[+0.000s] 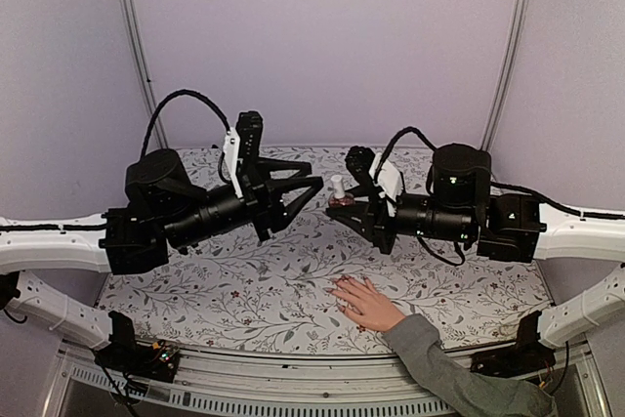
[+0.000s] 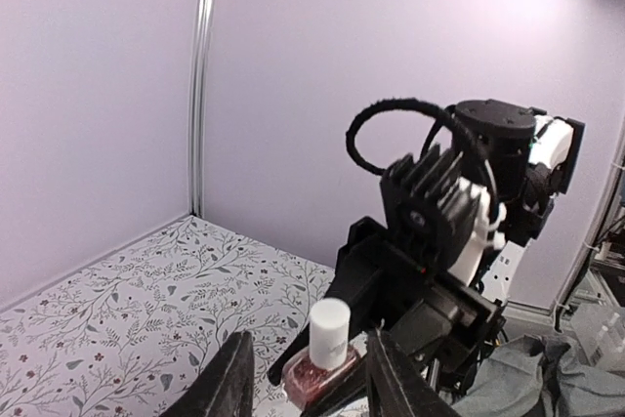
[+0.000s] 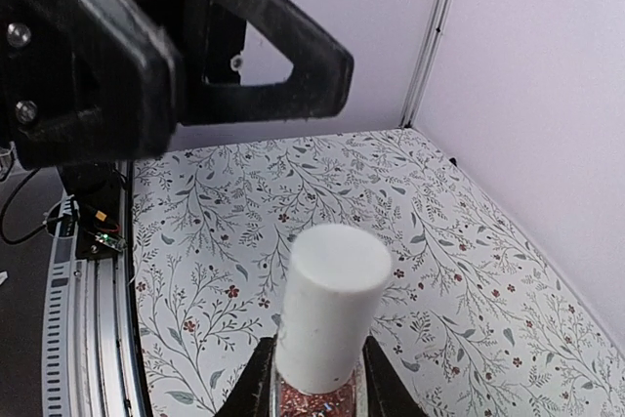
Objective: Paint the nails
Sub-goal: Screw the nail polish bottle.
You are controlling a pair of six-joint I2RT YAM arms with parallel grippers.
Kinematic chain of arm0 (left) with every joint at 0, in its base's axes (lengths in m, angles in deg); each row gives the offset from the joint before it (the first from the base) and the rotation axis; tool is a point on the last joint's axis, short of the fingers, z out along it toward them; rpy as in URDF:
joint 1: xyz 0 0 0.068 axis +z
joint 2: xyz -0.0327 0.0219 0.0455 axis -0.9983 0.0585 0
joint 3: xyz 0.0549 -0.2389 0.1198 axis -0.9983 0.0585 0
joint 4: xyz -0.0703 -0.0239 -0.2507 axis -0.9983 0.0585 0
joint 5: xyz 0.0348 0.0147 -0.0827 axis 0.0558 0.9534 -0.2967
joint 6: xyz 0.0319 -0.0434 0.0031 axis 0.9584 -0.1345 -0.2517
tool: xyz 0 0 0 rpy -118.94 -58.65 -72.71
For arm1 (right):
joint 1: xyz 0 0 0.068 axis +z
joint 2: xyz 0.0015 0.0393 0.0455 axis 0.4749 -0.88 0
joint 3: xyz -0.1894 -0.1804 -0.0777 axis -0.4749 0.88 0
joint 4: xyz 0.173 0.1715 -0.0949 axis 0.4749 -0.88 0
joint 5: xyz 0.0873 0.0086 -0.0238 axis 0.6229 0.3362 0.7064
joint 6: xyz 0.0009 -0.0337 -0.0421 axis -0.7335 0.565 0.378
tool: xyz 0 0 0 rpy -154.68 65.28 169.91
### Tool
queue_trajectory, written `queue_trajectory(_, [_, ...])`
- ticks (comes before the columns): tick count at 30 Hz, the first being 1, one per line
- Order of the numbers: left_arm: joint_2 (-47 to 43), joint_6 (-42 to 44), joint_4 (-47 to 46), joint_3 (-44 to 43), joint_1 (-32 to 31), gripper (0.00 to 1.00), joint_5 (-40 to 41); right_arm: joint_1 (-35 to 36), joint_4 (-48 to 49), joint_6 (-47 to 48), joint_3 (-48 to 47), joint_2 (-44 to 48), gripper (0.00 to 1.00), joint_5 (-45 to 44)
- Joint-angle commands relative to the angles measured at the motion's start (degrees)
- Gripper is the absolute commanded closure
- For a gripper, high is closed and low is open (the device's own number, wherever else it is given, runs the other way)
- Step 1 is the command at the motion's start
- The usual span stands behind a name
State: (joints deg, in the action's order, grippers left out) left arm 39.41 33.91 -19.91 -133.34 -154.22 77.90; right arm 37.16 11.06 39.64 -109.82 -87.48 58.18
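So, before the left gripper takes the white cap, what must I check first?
1. Right gripper shut on the pink glitter polish bottle with white cylindrical cap: ok.
2. Cap on the bottle: ok.
3. Left gripper open, apart from the cap: ok.
4. Light-skinned human hand in grey sleeve flat on the floral-print table: ok.
5. Nails unpainted: cannot tell.

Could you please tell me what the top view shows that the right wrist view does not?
Only the top view: the hand flat on the table, and its grey sleeve. The right wrist view but not the top view: glitter in the polish. Both: the white-capped bottle in the right gripper, the open left gripper, the floral table.
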Motion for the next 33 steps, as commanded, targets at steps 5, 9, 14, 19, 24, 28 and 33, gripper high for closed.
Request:
queue_trajectory(5, [5.69,-3.24,1.28,-6.45,-0.64,0.60,1.42,0.14,-0.70,-1.88,-2.75,-1.70,1.00,-5.59])
queue_trajectory(9, [8.05,-3.76,2.41,-8.22,-0.69,0.61,1.21,0.14,-1.07,-2.15,-2.68,-1.62,1.00,-5.46])
queue_trajectory(14, [9.49,-3.78,3.40,-9.21,-0.64,0.65,0.82,0.14,-1.08,-2.07,-2.45,-1.20,1.00,-5.47])
queue_trajectory(19, [9.47,-3.64,3.32,-8.82,-0.64,0.83,0.51,0.14,-0.78,-2.18,-2.18,-0.88,1.00,-5.48])
queue_trajectory(24, [8.89,-3.29,1.76,-7.25,-0.64,0.96,-1.04,0.14,0.31,-2.50,-1.77,-0.11,1.00,-4.64])
queue_trajectory(28, [8.68,-2.93,1.15,-6.29,-0.64,0.99,-2.13,0.14,1.42,-2.71,-1.44,0.93,1.00,-3.54])
queue_trajectory(33, [7.70,-2.25,-1.61,-3.42,-0.65,1.00,-5.29,-0.03,3.29,-2.21,-0.70,2.85,1.00,2.35])
